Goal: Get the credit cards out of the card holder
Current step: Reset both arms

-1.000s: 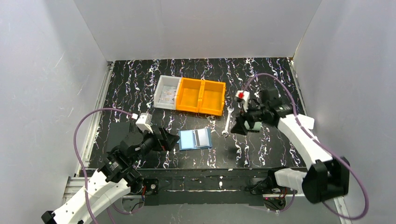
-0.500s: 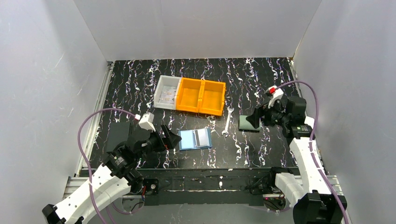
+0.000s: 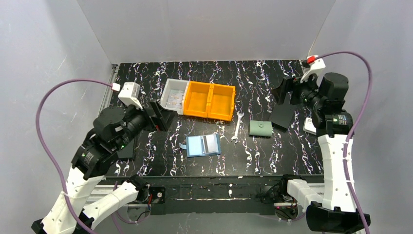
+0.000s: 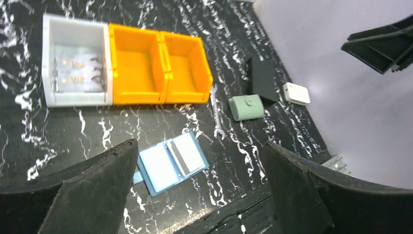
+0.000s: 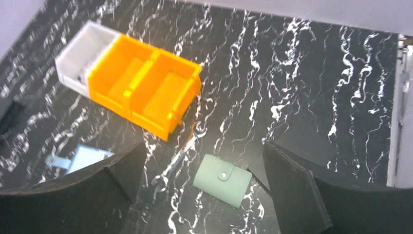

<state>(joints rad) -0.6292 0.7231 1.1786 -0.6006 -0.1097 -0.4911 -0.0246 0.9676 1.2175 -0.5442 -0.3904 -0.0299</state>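
Observation:
The blue card holder (image 3: pixel 203 145) lies open on the table at front centre. A pale credit card (image 3: pixel 211 144) with a dark stripe sits in its right half. The left wrist view shows the holder (image 4: pixel 156 165), the card (image 4: pixel 187 153) and the snap tab (image 4: pixel 138 176). My left gripper (image 3: pixel 163 117) is open and empty, raised up and to the left of the holder. My right gripper (image 3: pixel 282 103) is open and empty, high at the right. In the right wrist view the holder (image 5: pixel 90 156) is partly hidden behind a finger.
A pale green snap pouch (image 3: pixel 260 128) and a wrench (image 3: pixel 237 126) lie right of the holder. A white bin (image 3: pixel 174 96) and two orange bins (image 3: pixel 209 100) stand behind. A small white box (image 3: pixel 310 126) lies at the far right.
Both arms have risen and pulled back. My left gripper moved up and left, away from the holder. My right gripper moved up and right, away from the green pouch.

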